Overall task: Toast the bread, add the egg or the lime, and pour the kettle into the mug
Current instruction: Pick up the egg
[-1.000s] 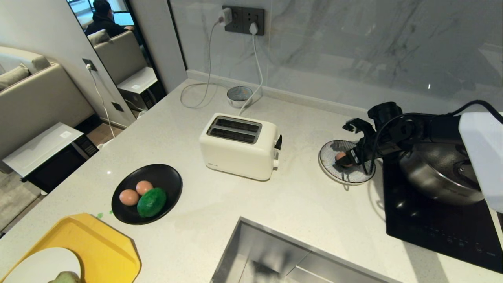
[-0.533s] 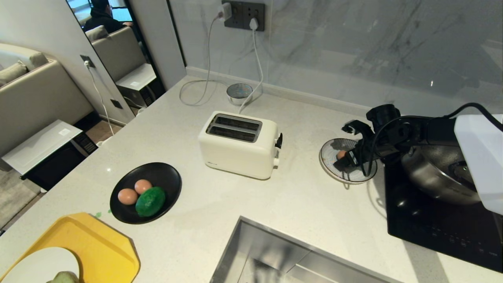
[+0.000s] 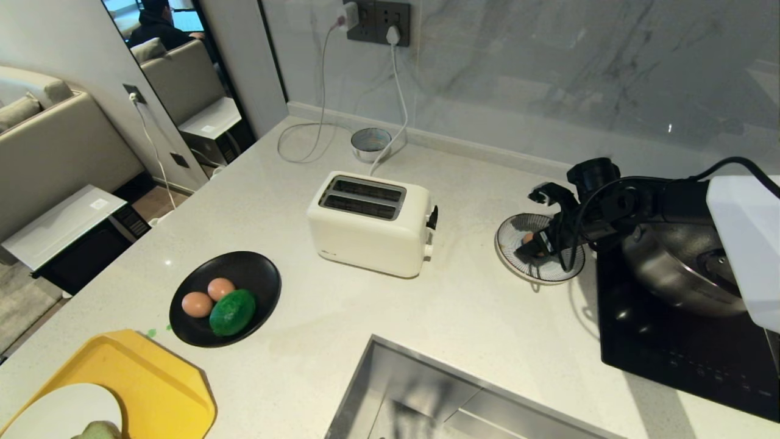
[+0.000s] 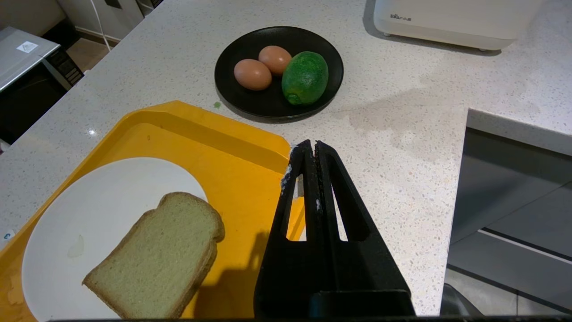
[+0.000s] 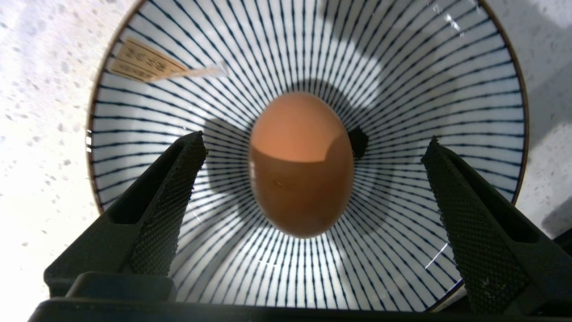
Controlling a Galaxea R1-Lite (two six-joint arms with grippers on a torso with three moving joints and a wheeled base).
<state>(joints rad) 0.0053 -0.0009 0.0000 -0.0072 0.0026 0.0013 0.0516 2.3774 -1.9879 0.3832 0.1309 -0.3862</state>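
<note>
Pale speckled stone forms the countertop [image 3: 487, 317], which is backed by a grey marbled wall carrying a socket plate [image 3: 378, 23] with two white cords plugged in. A cream two-slot toaster [image 3: 370, 222] is set near the middle, its slots empty, and a small metal bowl [image 3: 370, 143] is placed behind it by the wall. A steel sink [image 3: 439, 396] is cut into the near edge, and a black cooktop [image 3: 676, 335] with a steel pan [image 3: 676, 262] occupies the right side. Sofas and a microwave oven are seen beyond the counter's left end.

On a black plate [image 3: 259, 274] left of the toaster, two eggs are laid touching the lime [image 3: 232, 312]. The bread [image 4: 156, 255] is laid flat on a white plate [image 4: 89, 214] inside a yellow tray [image 3: 158, 378] at the near left corner.

The right gripper [image 5: 308, 179] is held over a striped bowl [image 3: 510, 256] beside the cooktop, angled down into it, its fingers spread wide on either side of the egg [image 5: 300, 163], which is resting at the bowl's centre and is not touched by them. The left gripper [image 4: 311, 146] is suspended above the tray's edge with its fingers pressed together, nothing between them.
</note>
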